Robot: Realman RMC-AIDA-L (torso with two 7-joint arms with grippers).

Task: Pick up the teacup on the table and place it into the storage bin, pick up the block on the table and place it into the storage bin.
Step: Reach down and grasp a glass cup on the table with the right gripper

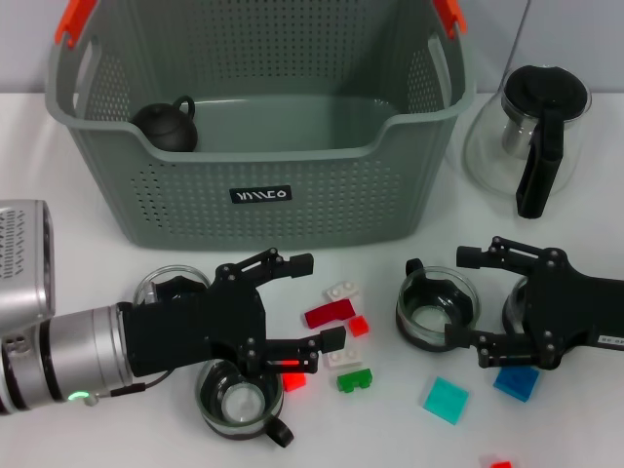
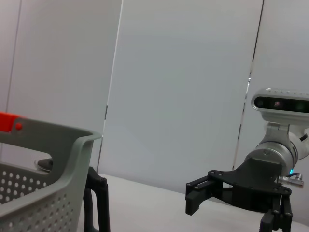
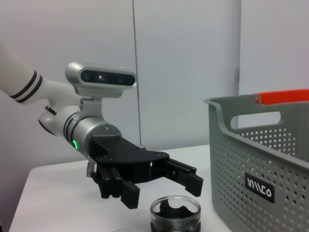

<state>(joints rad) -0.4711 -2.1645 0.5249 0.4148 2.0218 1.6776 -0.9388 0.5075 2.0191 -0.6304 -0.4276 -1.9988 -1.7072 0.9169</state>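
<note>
The grey-green perforated storage bin [image 1: 292, 200] stands far; both the left gripper [image 1: 307, 302] and right gripper [image 1: 466, 297] are spread wide, near clear teacups [image 1: 437, 304].

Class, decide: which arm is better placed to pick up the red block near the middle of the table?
Left: its open end effector sits beside the red block; the right end effector is above a glass teacup.

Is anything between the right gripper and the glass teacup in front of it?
Nothing visible. The open right gripper has its fingers above the glass teacup. Farther on, the storage bin front wall stands between cup and bin interior.
</note>
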